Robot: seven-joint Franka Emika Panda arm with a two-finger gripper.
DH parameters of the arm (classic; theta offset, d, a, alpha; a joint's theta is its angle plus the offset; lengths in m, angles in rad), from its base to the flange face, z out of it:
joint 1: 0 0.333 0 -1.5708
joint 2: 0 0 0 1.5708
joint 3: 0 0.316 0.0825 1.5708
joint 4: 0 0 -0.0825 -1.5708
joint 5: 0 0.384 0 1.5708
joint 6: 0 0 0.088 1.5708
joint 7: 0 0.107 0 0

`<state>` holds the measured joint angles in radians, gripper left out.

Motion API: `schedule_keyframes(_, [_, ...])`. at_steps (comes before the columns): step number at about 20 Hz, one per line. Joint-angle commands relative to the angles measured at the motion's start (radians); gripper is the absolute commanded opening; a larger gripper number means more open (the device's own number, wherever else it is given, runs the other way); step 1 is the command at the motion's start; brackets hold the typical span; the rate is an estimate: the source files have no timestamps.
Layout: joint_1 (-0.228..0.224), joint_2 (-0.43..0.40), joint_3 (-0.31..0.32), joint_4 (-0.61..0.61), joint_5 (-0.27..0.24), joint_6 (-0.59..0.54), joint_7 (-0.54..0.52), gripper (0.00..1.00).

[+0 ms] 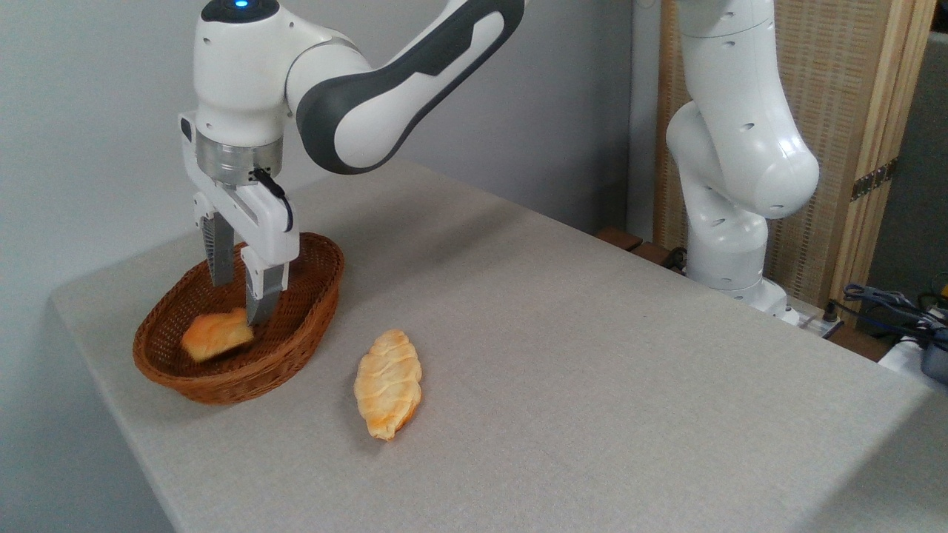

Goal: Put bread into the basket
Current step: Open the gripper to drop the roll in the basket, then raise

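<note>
Claw (238,300) is down inside the basket (311,296), fingers spread apart, and the bun (216,334) sits blurry on the basket floor right under the nearer fingertip; from my feed I can't tell if they touch. Basket's close to the table's (592,355) left edge, not much margin on that side. Plenty of open cloth to the right and toward the front. Count from my end: one bun, one basket, one pale braided loaf (388,383) lying just right of the basket, not touching it.
</note>
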<state>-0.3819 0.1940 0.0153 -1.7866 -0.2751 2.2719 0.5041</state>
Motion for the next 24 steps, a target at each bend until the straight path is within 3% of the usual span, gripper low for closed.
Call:
schedule_keyframes(1, [0.0, -0.004, 0.002, 0.015, -0.006, 0.006, -0.01, 1.0])
schedule_keyframes(3, [0.0, -0.022, 0.006, 0.013, 0.011, -0.011, -0.01, 1.0])
schedule_keyframes(8, [0.014, -0.123, 0.041, 0.013, 0.184, -0.26, -0.003, 1.0])
schedule_keyframes(10, [0.014, -0.146, 0.061, 0.012, 0.22, -0.331, 0.005, 1.0])
schedule_keyframes(16, [0.014, -0.183, 0.15, 0.01, 0.223, -0.394, 0.03, 1.0])
schedule_keyframes(21, [0.014, -0.212, 0.228, 0.006, 0.223, -0.469, 0.201, 1.0])
schedule_keyframes(24, [0.014, -0.215, 0.249, 0.006, 0.223, -0.476, 0.237, 1.0])
